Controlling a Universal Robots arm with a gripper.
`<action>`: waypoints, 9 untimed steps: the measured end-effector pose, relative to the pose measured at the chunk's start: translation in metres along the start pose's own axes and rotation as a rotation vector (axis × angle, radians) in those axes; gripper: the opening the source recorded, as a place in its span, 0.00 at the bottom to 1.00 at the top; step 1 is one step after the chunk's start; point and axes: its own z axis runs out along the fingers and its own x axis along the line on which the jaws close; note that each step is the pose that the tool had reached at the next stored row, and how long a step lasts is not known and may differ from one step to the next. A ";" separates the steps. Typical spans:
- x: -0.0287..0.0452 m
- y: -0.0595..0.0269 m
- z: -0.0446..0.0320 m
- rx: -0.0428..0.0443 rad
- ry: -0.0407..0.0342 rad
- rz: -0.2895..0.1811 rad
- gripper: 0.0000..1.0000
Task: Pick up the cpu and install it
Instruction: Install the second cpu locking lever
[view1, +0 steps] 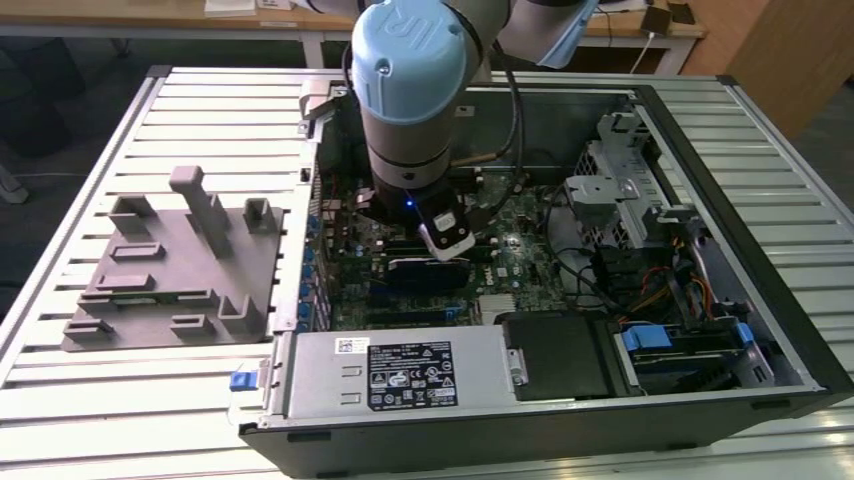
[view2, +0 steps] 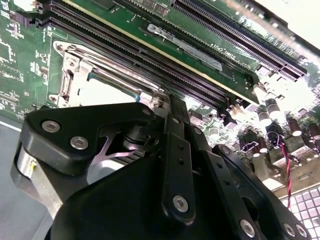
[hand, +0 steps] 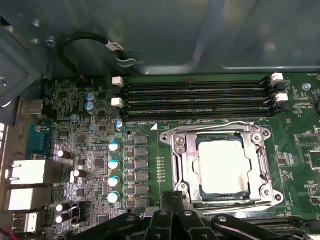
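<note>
Hand (hand: 172, 212) just beside cpu (hand: 220, 167), socket-seated.

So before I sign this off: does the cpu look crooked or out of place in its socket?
Nothing stands out. In the first wrist view the cpu lies flat and square inside the metal socket frame, edges parallel to it. The gripper hangs close beside the frame.

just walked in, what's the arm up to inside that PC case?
The arm has its gripper down inside the open computer case, just above the motherboard. In the first wrist view the cpu already lies in the socket frame, its pale top showing, beside the memory slots. The gripper is at the socket's edge, not holding the chip. A grey fixture block sits on the table outside the case.
</note>
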 end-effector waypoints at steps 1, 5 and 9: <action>0.0001 0.0000 0.0000 0.0000 0.0000 0.000 0.11; 0.0003 0.0000 -0.0001 -0.0003 -0.0002 0.000 0.11; 0.0009 0.0001 -0.0004 0.0000 -0.0005 0.000 0.11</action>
